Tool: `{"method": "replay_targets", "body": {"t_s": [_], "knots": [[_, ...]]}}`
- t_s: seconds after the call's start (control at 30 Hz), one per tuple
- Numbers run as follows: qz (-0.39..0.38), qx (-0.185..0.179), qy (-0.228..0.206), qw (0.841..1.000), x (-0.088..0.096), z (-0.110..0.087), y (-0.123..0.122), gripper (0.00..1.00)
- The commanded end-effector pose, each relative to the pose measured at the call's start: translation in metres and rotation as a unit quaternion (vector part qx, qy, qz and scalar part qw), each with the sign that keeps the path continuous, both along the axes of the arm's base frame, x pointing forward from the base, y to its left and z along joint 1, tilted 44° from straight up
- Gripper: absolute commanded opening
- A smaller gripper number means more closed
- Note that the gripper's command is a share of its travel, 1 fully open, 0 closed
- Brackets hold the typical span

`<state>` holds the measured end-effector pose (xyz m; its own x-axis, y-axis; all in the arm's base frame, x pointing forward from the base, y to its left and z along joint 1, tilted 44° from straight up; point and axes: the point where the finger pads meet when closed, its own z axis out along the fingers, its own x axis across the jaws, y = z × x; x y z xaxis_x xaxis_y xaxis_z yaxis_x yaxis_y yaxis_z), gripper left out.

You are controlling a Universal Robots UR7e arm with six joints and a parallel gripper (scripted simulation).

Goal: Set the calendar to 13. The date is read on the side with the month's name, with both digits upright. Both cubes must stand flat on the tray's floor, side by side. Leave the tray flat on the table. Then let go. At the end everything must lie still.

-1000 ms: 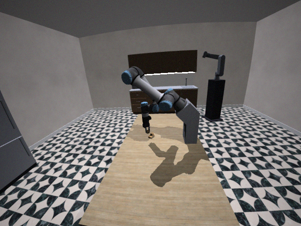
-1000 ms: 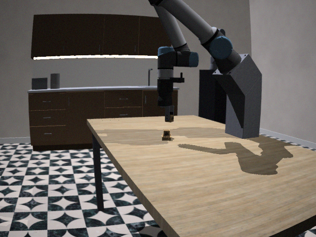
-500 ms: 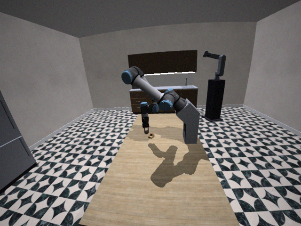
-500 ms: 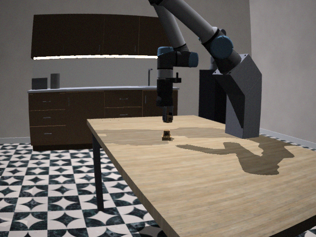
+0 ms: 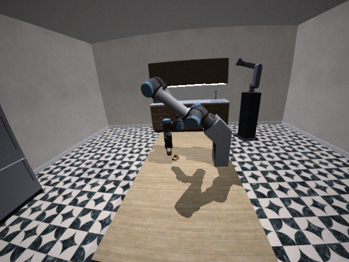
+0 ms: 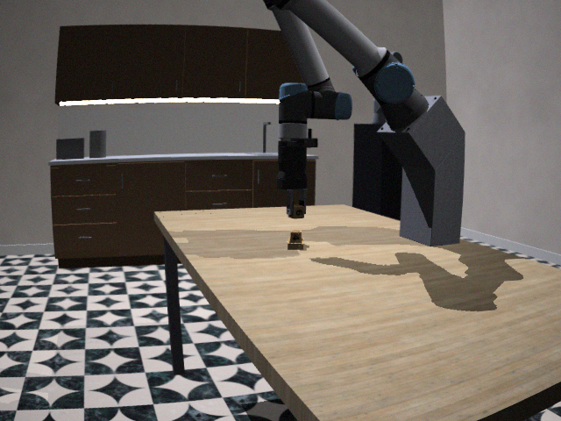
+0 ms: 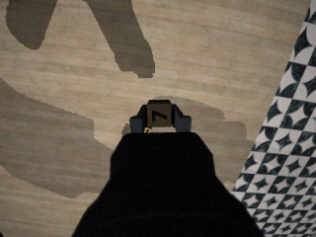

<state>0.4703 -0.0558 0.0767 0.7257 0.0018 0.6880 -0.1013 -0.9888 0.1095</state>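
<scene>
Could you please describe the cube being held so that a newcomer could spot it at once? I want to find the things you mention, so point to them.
Look above the long wooden table [image 5: 183,225] [image 6: 362,317], beneath the hanging arm. Between the gripper's fingers [image 6: 288,211] sits a small brown cube [image 5: 169,153] [image 6: 298,211] [image 7: 159,115]. Unlike the calendar tray [image 5: 174,159] [image 6: 295,246] below, it hangs in the air.

I've swivelled my gripper [image 5: 169,153] [image 6: 296,212] [image 7: 159,111], and the 1 cube [image 5: 169,153] [image 6: 297,211] [image 7: 159,114] it holds has turned with it.
</scene>
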Motion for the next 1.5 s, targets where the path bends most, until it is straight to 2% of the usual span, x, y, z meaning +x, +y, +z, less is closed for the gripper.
{"method": "replay_targets", "body": {"t_s": [0.0,0.9,1.17,1.47], "knots": [[-0.009,0.009,-0.002,1.000,0.001,0.001,0.000,0.60],[-0.012,0.011,-0.003,1.000,0.002,0.000,0.000,0.60],[-0.012,0.011,-0.003,1.000,0.008,-0.006,-0.001,0.60],[-0.012,0.011,-0.003,1.000,0.024,-0.023,-0.004,0.60]]}}
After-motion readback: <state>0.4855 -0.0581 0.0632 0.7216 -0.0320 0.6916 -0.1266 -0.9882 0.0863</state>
